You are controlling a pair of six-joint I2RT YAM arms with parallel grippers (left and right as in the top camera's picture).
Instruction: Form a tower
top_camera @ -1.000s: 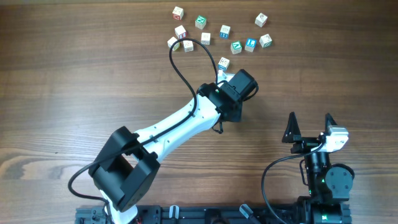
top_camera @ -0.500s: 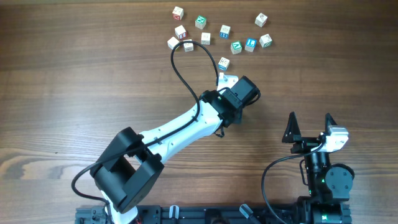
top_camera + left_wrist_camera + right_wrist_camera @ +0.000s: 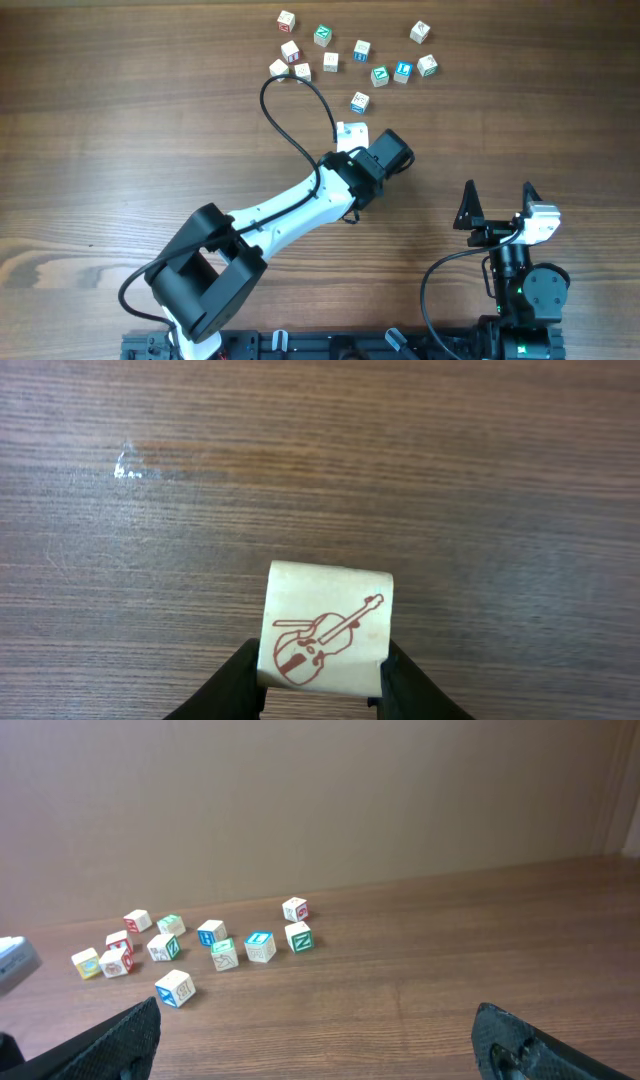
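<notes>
Left fingers (image 3: 232,685) clamp a red-violin cube (image 3: 327,625).

Face of pale wooden cube (image 3: 328,625) bore red-brown violin drawing. Wooden table (image 3: 300,460) was brown with darker grain streaks. Loose pale cubes carried coloured marks: green-marked cube (image 3: 322,36), blue-marked cube (image 3: 402,71), red-marked cube (image 3: 287,20). Casing of left arm (image 3: 290,205) was white, joints black.

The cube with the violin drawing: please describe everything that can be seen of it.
The violin cube is small and pale, wooden by its look, with a reddish-brown violin and bow printed on the face toward the camera. The left gripper holds it, one dark finger against each side. It is apart from the loose cubes, over the wooden table; whether it touches the table cannot be told.
</notes>
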